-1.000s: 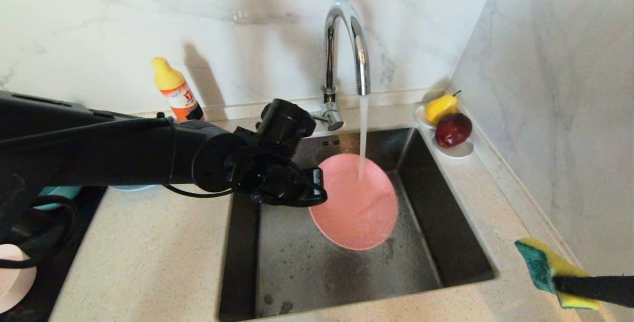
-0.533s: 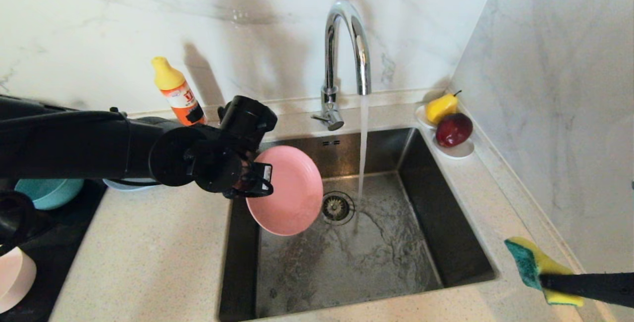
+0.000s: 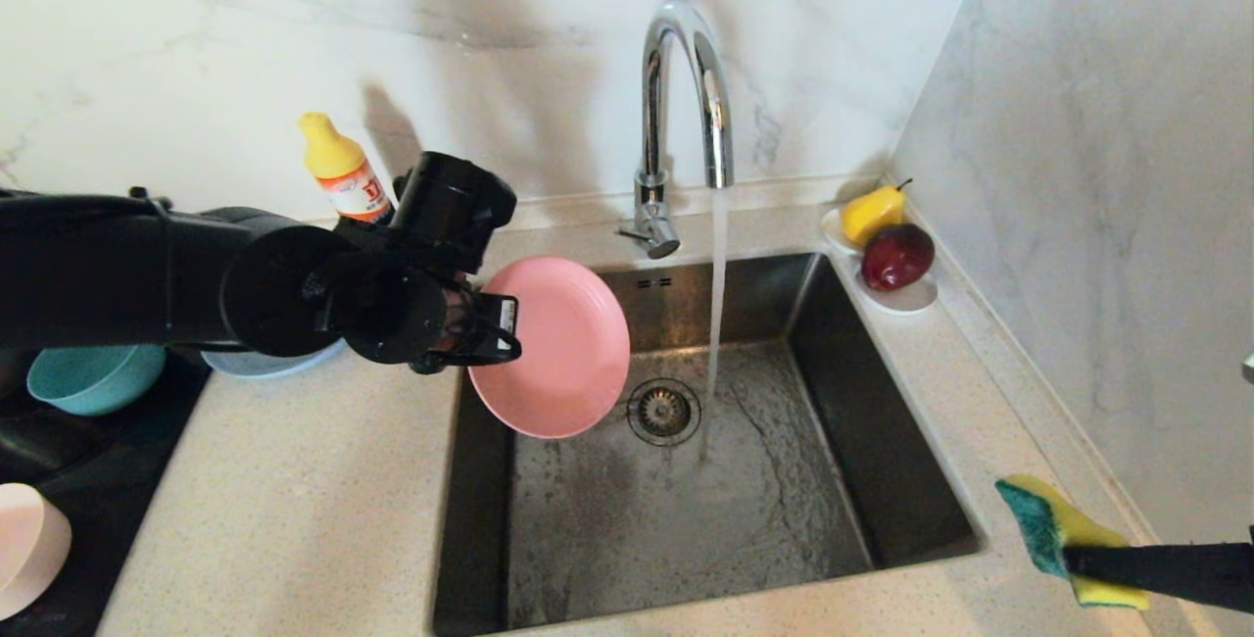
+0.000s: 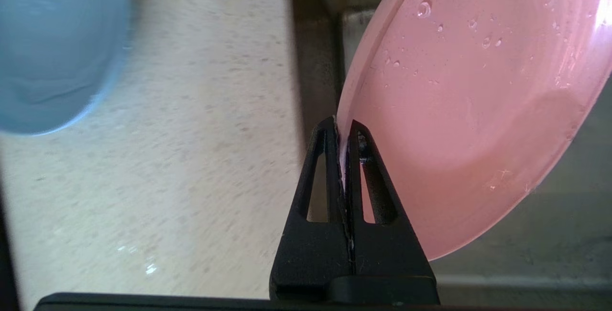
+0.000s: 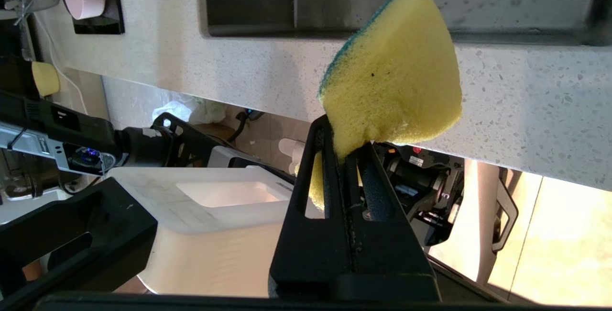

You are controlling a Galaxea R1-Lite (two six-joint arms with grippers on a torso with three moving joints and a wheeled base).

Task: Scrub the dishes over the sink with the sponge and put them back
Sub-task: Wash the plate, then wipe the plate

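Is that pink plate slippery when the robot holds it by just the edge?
Probably a bit: water drops cover the pink plate, and the left gripper pinches only its thin rim. It looks stiff, staying flat while held tilted by one edge. It seems light, since that small pinch carries it.

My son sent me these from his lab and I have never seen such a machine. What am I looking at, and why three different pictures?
It is a robot with two black arms, washing up at a kitchen sink. The wide picture comes from a camera on its head, looking down. The other two come from cameras on each wrist, just behind the fingers.

The left gripper is shut on the rim of a wet pink plate, held tilted over the sink's left edge, beside the stream from the running tap. The right gripper pinches a yellow and green sponge over the counter at the sink's right.

On the counter: a soap bottle, a saucer with a pear and an apple, and a blue plate; on the black cooktop at the left, a teal bowl and a pale pink bowl.
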